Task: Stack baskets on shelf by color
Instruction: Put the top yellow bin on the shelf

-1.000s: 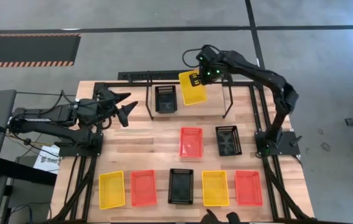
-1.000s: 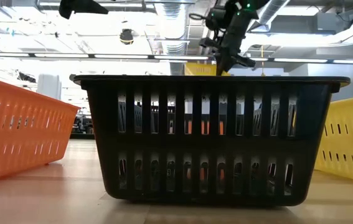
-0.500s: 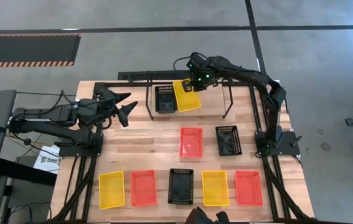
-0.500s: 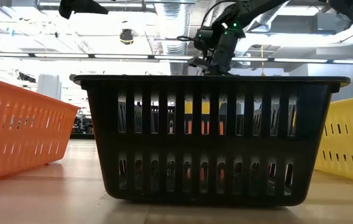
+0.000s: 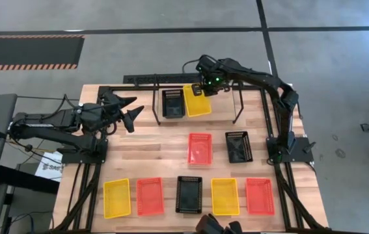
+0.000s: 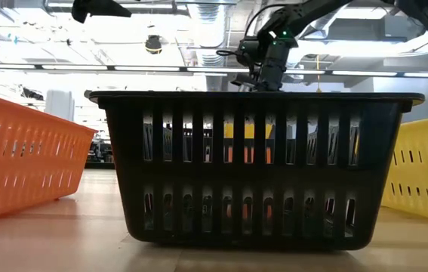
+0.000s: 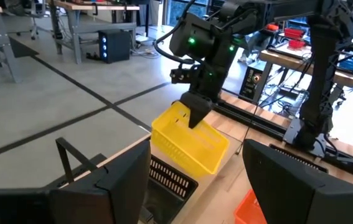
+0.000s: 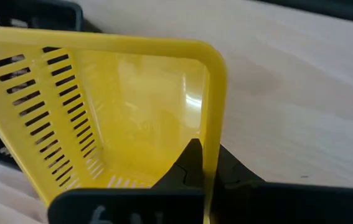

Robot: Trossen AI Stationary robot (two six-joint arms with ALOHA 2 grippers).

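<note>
Wooden table (image 5: 164, 153): bears the shelf and the loose baskets.
Shelf (image 5: 239, 107): black rod frame at the table's far edge.
Front row (image 5: 189, 195): five baskets, yellow, red, black, yellow, red.
Middle pair (image 5: 199, 147): red basket and a black one, apart.
Black basket (image 5: 173, 103): inside the shelf.
Yellow basket (image 5: 196, 101): tilted, just beside that black basket.
Right gripper (image 5: 205, 88): fingers pinched on the yellow basket's rim.
Left gripper (image 5: 129, 110): fingers spread, empty, near the table's left side.

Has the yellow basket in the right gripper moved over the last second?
Yes. The yellow basket shifted left, toward the black basket on the shelf.
</note>
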